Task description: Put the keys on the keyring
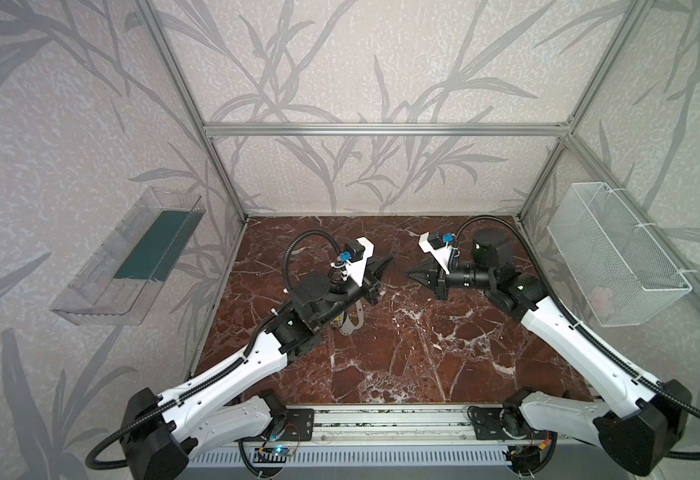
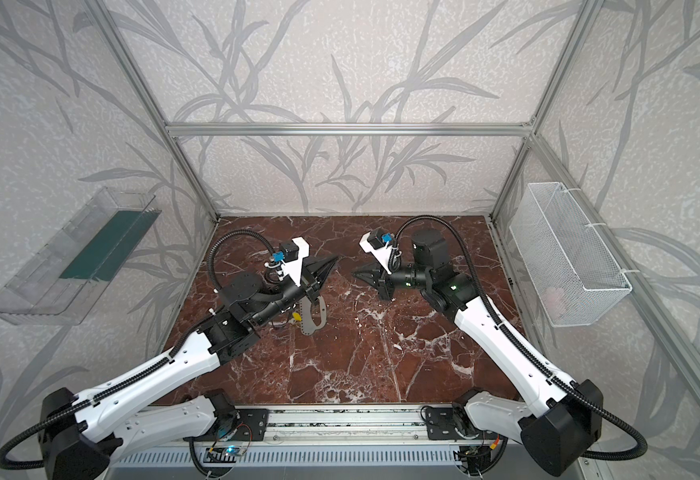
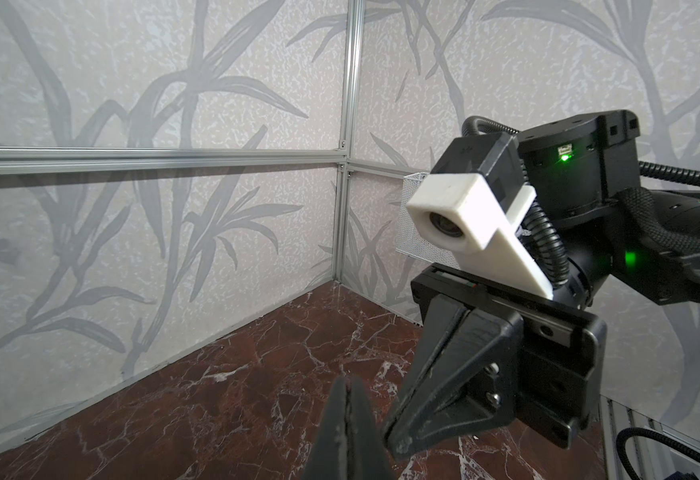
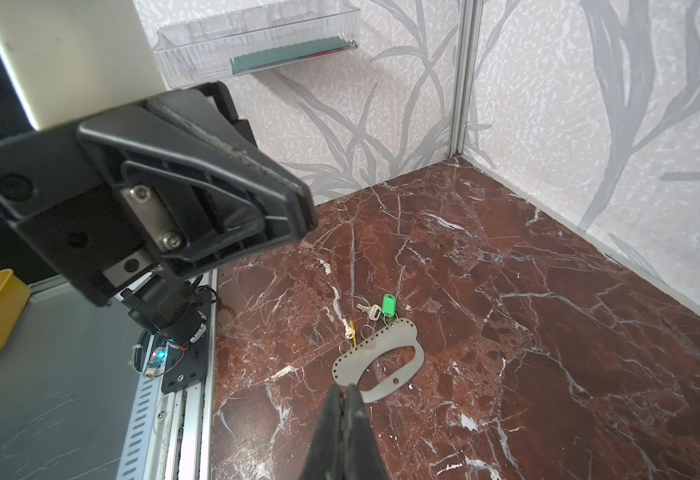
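You have bare table (image 1: 443, 353) across the middle, the right side and the near edge. The keyring (image 4: 402, 332) and keys (image 4: 371, 309) lie left of centre. From above, the left arm (image 1: 323, 299) hangs over most of them, but the side facing the right gripper (image 1: 409, 274) is unblocked. The left gripper (image 1: 387, 259) meets it tip to tip, near but apart, over the far middle. Walls (image 1: 340, 62) close three sides.
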Motion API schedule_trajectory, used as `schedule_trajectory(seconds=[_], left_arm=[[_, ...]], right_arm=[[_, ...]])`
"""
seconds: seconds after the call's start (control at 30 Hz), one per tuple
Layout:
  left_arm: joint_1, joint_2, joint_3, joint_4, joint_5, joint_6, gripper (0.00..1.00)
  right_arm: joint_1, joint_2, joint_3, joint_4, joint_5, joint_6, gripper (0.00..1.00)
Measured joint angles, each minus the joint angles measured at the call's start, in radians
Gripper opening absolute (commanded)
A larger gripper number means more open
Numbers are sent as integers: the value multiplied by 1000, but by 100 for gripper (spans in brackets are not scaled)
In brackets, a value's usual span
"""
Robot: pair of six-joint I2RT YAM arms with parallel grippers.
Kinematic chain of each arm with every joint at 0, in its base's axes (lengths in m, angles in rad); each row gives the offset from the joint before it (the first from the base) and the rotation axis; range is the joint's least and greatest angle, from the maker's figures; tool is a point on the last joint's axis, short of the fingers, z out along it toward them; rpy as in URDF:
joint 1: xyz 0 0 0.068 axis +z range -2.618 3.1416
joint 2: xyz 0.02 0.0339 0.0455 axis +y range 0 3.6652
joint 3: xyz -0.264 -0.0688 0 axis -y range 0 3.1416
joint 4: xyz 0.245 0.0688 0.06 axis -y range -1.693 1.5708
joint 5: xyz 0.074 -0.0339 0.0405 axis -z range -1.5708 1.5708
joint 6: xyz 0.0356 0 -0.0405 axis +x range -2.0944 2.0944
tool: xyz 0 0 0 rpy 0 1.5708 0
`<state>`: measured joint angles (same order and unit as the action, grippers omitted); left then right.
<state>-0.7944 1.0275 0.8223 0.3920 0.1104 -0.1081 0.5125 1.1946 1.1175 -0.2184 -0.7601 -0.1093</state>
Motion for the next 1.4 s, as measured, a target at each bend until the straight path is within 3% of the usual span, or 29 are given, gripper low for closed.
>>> schedule_trajectory(seconds=[0.37,0.53,0.73,1.0,1.4], left_arm=[[12,-53,-2,-311,-298,-93,4],[134,-34,-2,-492,-391,-232,13],[265,68,-1,-624,-414,-341,21],[322,357,61,-733,-400,-367,26],[399,658,245,-819,-347,-347,29]], right_arm=[[0,2,-41,34,18,53,10],[3,2,-100,62,22,99,11],[7,0,-106,76,37,117,12],[8,-28,-132,85,55,124,18],[8,-83,-144,53,100,100,25]])
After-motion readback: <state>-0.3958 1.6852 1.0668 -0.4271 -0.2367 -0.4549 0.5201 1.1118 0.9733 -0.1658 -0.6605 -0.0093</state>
